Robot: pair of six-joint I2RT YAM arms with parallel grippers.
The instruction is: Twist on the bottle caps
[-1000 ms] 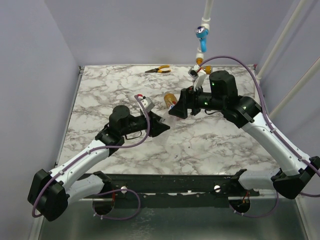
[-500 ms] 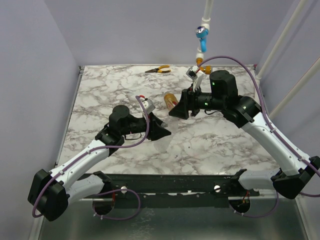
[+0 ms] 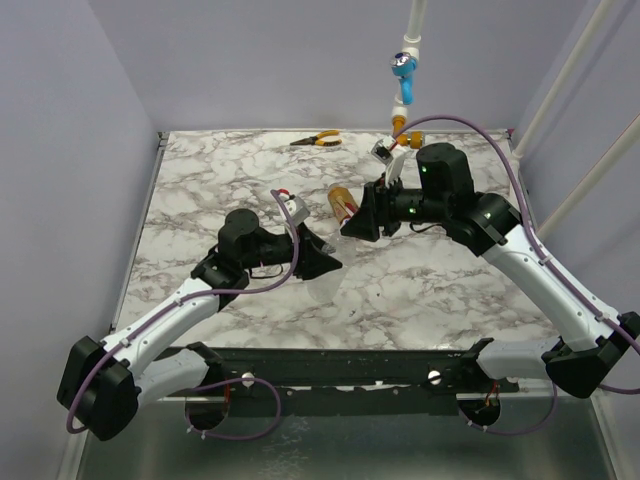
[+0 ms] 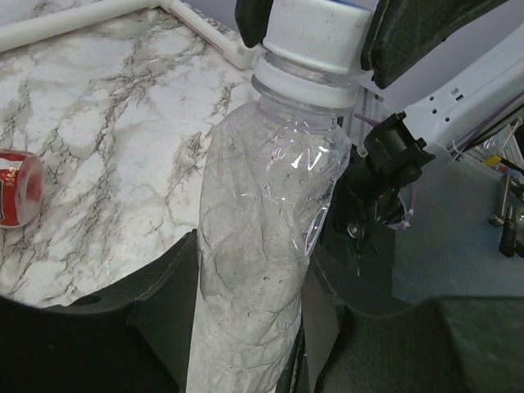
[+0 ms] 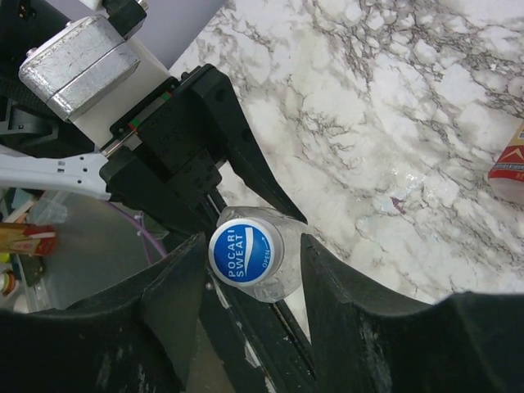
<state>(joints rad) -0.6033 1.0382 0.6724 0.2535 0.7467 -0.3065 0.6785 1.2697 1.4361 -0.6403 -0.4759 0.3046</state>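
— How far has the capping been taken?

— On the clear, crumpled plastic bottle [image 4: 262, 246], a white screw cap with a blue printed top [image 5: 244, 252] is already seated on the neck. Whether it has been fully tightened cannot be told. The bottle is held off the white marble surface [image 3: 220, 170], its body clasped in the jaws of the left gripper [image 3: 330, 262].

— And the right gripper [image 3: 355, 228]?

— Its jaws are seen closing in on both sides of that cap, so the turning step is judged to be in hand.

— What is left?

— A small bottle with a red label and amber contents [image 3: 342, 200] is lying on the surface just beyond the right gripper, apart from both. Its neck end cannot be made out, so it is judged still to be dealt with. No loose cap is seen.
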